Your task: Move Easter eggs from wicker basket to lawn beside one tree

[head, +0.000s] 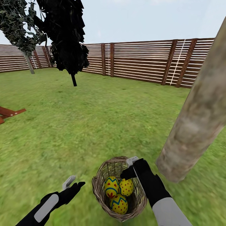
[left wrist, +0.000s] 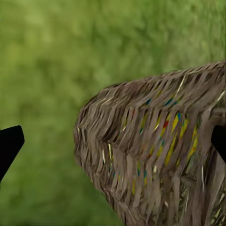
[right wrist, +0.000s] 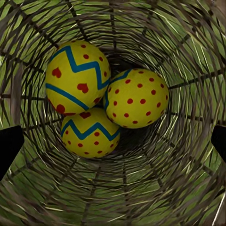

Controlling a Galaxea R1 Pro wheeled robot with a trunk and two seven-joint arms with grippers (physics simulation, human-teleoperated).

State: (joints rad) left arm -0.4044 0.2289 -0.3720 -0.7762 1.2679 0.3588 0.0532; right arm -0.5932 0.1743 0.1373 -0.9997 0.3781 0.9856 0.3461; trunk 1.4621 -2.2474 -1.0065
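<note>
Wicker basket (head: 119, 188) at 6 o'clock on lawn (head: 94, 125), all three Easter eggs (right wrist: 96, 99) inside, tree (head: 197, 119) trunk at 3 o'clock. Right gripper (head: 131, 168) over basket rim, fingers spread, holding nothing. Left gripper (head: 73, 183) beside basket at 8 o'clock, open, empty.

Three yellow zigzag-banded Easter eggs (head: 118, 194) in the round brown wicker basket (head: 102, 194)

Basket on the green grass lawn (head: 94, 125); thick pale tree trunk (head: 197, 116) at its 2 o'clock.

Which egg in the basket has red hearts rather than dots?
The heart egg, with large red hearts between blue zigzags. The dotted egg beside it and the lower egg carry mostly round red dots.
</note>
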